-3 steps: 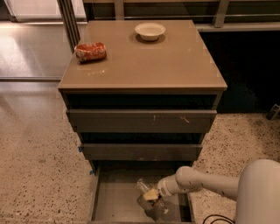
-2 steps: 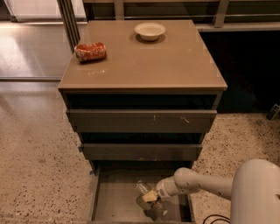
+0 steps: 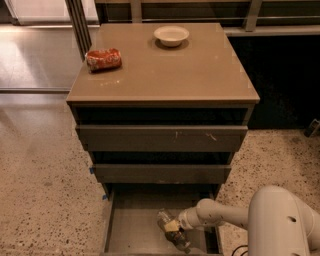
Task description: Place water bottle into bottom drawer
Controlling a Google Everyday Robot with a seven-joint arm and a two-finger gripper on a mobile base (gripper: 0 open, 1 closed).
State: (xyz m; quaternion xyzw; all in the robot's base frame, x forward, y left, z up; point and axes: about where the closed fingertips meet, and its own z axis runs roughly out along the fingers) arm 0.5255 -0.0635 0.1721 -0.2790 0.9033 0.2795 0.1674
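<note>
1. The gripper (image 3: 172, 226) is seen low in the frame, just right of centre, inside the open bottom drawer (image 3: 131, 231), clamped on the water bottle (image 3: 180, 241).
2. The bottle is held tilted, close over the drawer floor; contact cannot be told.
3. The white arm (image 3: 220, 212) is extended in from the lower right.
4. On the cabinet top (image 3: 165, 75), a crushed red can (image 3: 103, 59) is set at upper left and a small bowl (image 3: 171, 35) at top centre.

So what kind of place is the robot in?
Probably an office or lab building, not a home: speckled stone floor, a plain cabinet with three drawers, and railings behind. The gripper is down in the bottom drawer at the water bottle.
</note>
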